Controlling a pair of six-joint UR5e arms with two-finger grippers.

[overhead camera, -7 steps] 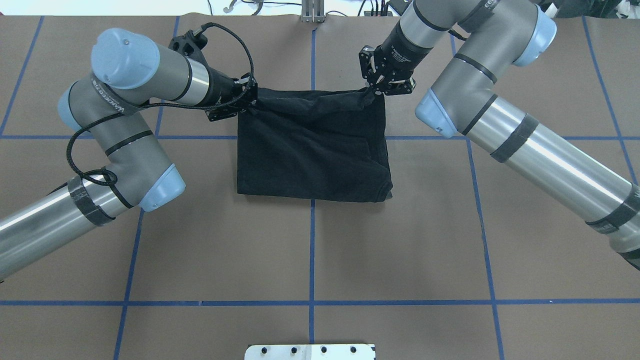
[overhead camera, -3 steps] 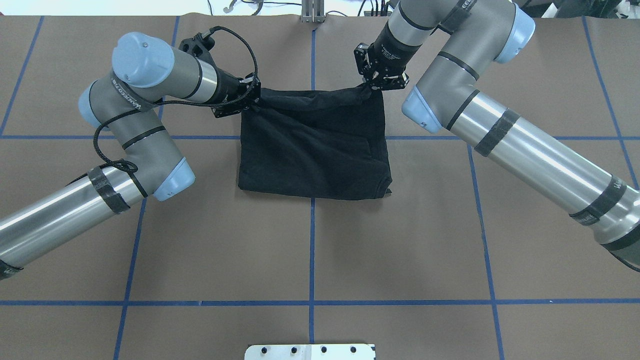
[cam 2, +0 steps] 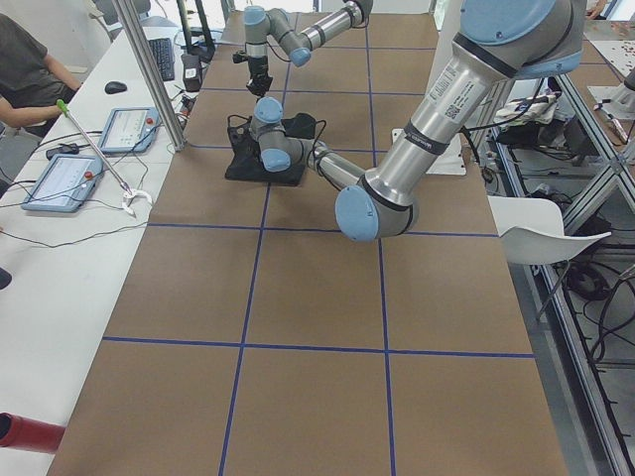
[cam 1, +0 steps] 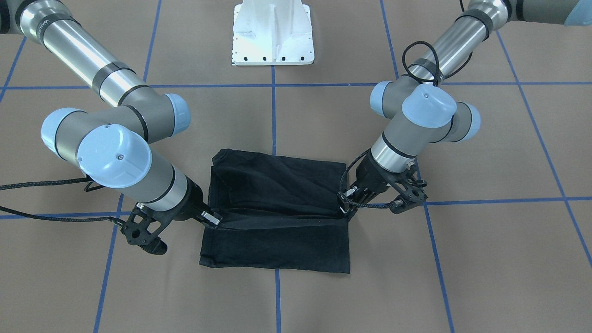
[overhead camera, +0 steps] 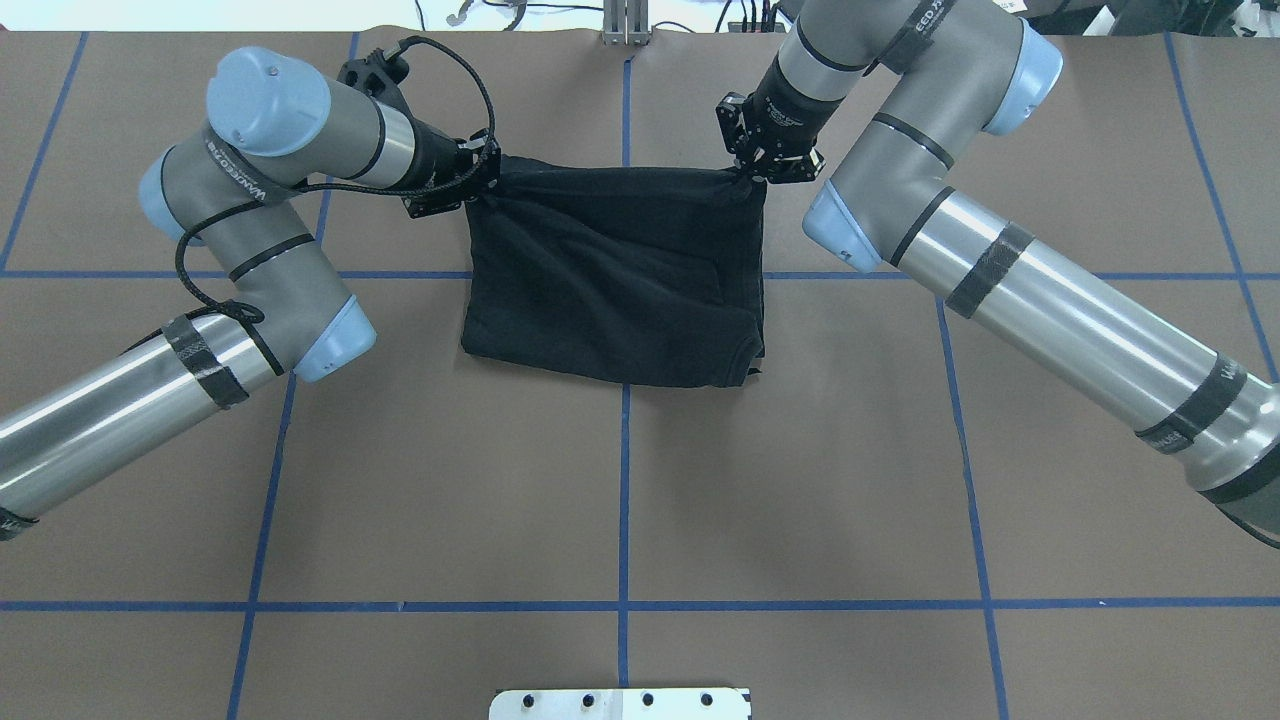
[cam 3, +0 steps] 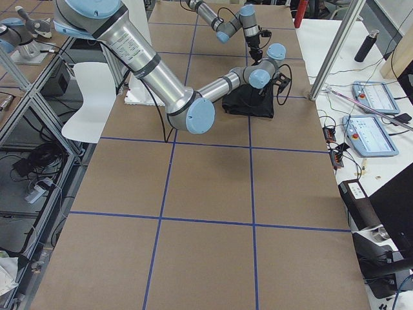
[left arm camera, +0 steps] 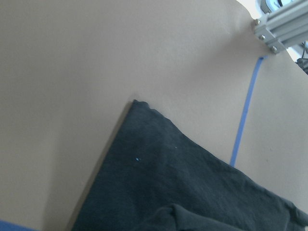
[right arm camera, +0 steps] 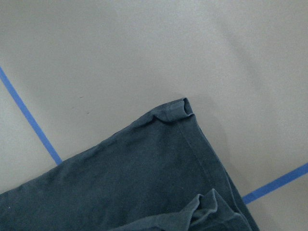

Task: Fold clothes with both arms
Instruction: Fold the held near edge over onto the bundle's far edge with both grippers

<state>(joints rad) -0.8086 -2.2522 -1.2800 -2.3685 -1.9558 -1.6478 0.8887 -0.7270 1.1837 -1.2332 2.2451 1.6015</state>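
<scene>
The black T-shirt lies folded at the far middle of the brown table, with only plain black fabric showing and its logo hidden. My left gripper is shut on the shirt's far left corner. My right gripper is shut on its far right corner. The held edge stretches taut between them, a little above the layers below. In the front-facing view the left gripper is on the right, the right gripper on the left, and the raised edge runs between. Both wrist views show shirt corners flat on the table.
The white pedestal base stands at the robot's side of the table. Blue tape lines grid the brown surface. Past the far edge, a white bench holds tablets, an aluminium post stands there, and a person sits.
Both grippers have carried the held edge toward the table's far side. The edge went from slack to taut, and the whole shirt slid a little away from the robot.
</scene>
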